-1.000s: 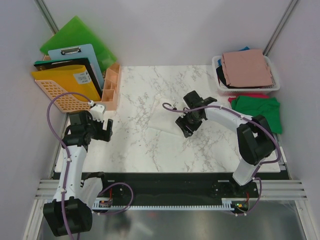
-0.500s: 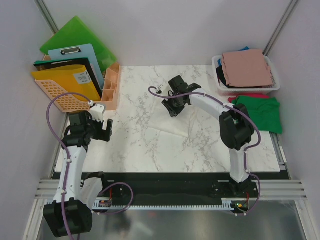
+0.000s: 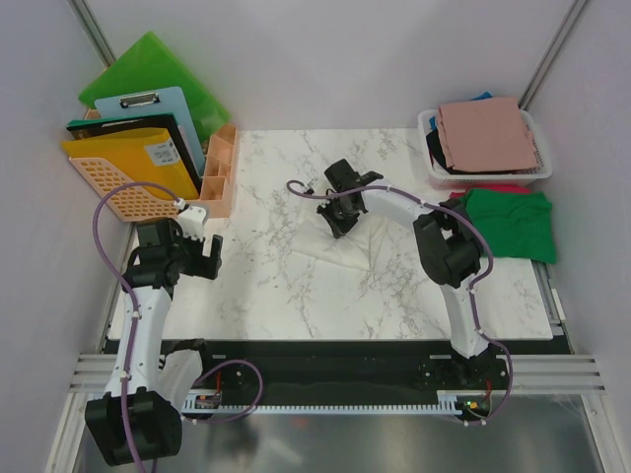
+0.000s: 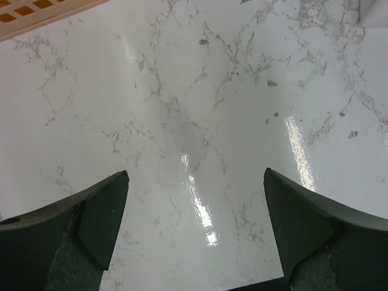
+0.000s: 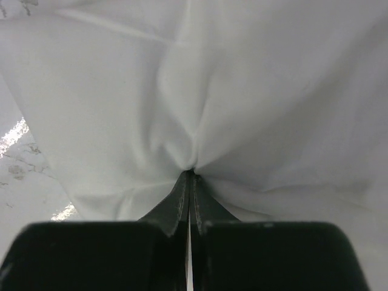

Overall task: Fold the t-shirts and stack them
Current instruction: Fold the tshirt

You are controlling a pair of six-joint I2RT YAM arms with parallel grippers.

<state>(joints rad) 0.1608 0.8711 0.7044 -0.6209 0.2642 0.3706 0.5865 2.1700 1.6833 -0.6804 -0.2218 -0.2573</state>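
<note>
Right wrist: fingers clamped on t-shirt

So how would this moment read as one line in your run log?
right tool: shut on white t-shirt | left tool: open, holding nothing, above marble table

I read the table as a polished, marble-patterned top, glossy enough to throw streaks of glare. On it, the white shirt is soft, smooth, matt cloth, puckered where the right gripper pinches it. That and the left gripper look like matt black plastic, faintly grainy. At the table's far right corner, the basket is white plastic mesh, and the pink shirt in it is matt cloth.
</note>
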